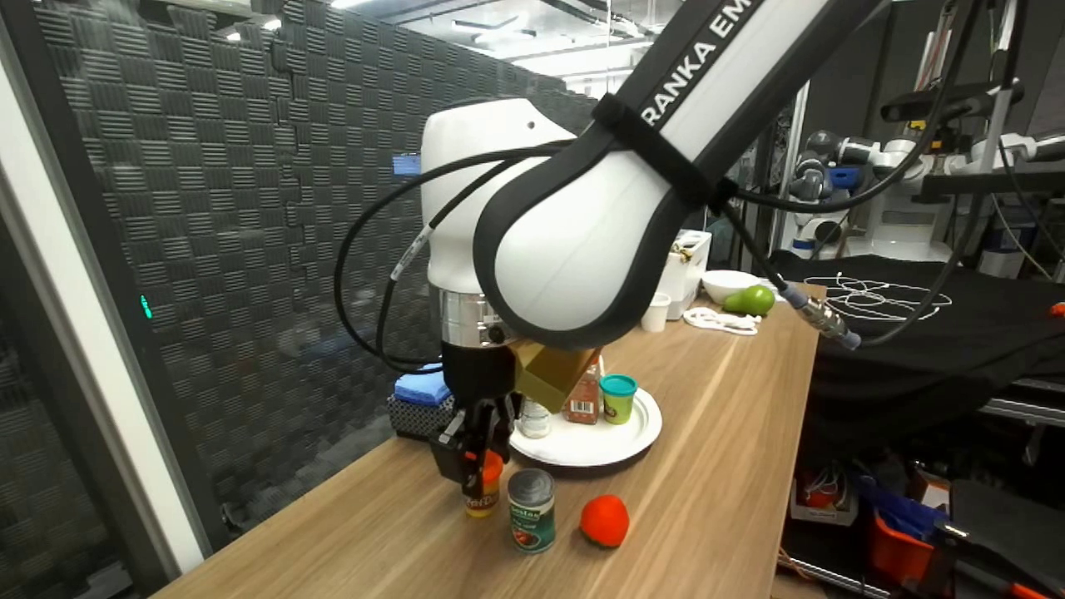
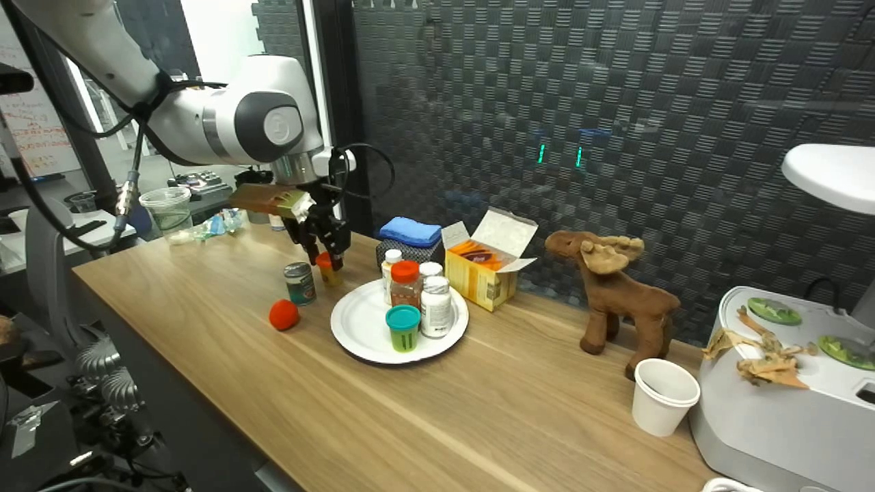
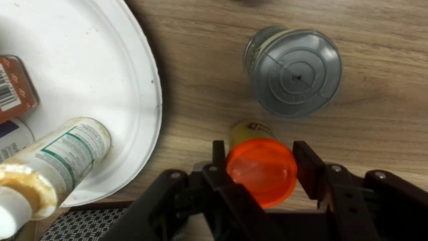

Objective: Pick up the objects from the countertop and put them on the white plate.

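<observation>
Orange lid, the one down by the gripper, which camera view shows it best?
The wrist view: it looks down on nearly the whole top of the orange lid, between the jaws of the gripper. Both exterior views show it smaller, at a slant, and partly hidden by the gripper.

The plate point(image 2: 357, 320) is white, the countertop point(image 2: 519, 403) brown-grained.

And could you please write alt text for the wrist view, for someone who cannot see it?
The gripper is closed on an orange-lidded yellow tub on the wooden countertop. A gray-topped can is beside it; at frame left, a white plate holds containers.
</observation>
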Robot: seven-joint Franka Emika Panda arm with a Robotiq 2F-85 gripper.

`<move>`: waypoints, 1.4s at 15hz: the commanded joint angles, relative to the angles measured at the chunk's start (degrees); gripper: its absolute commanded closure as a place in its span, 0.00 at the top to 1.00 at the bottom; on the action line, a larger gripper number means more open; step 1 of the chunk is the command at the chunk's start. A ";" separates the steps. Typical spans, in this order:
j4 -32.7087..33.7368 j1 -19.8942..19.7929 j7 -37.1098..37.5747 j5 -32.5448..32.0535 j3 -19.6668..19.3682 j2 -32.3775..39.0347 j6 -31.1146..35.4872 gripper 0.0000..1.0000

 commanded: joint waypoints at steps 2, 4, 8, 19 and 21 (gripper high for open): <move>1.22 -0.15 -0.03 1.25 0.37 -0.09 -0.20 0.28; 0.12 0.68 4.27 0.87 -1.00 -1.44 0.45 0.28; -4.04 1.43 15.14 0.11 -4.73 -4.64 4.46 0.28; -13.07 1.55 30.63 -4.83 -13.24 -10.55 10.84 0.28; -12.77 1.33 32.78 -6.72 -13.95 -10.33 9.48 0.28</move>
